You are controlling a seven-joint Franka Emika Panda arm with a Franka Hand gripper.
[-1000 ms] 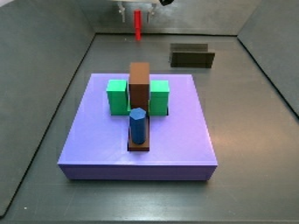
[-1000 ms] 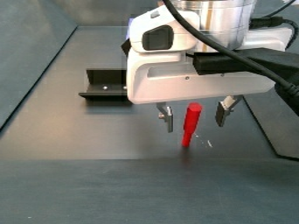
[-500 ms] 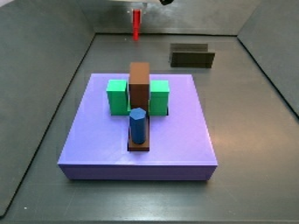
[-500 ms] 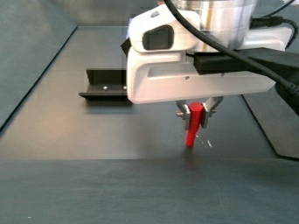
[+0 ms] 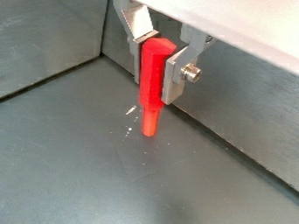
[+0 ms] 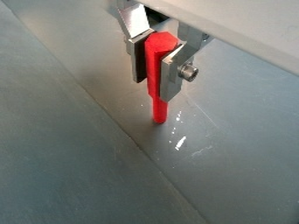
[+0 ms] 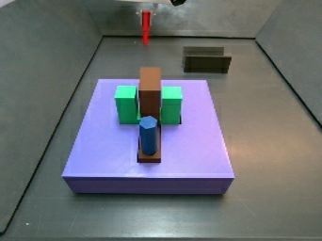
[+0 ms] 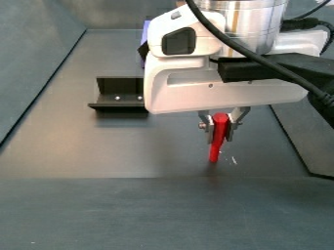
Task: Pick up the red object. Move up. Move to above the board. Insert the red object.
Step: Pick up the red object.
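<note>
My gripper (image 5: 156, 74) is shut on the red object (image 5: 153, 87), a thin bright-red peg held upright by its upper half. In both wrist views the silver fingers (image 6: 174, 77) press on its two sides and its lower end (image 6: 158, 112) rests on the grey floor. In a side view the gripper (image 8: 224, 123) holds the peg (image 8: 220, 141) on the floor below the white wrist housing. In a side view the peg (image 7: 146, 25) stands at the far end, well behind the lavender board (image 7: 151, 141), which bears green blocks (image 7: 126, 103), a brown strip (image 7: 150, 94) and a blue peg (image 7: 147, 135).
A dark fixture stands on the floor at the far right (image 7: 206, 60), seen to the gripper's left in a side view (image 8: 116, 95). Grey walls (image 7: 75, 56) close in the floor on both sides.
The fingers have closed on the red peg, which stood free between open fingers one second ago. The peg has not yet risen off the floor.
</note>
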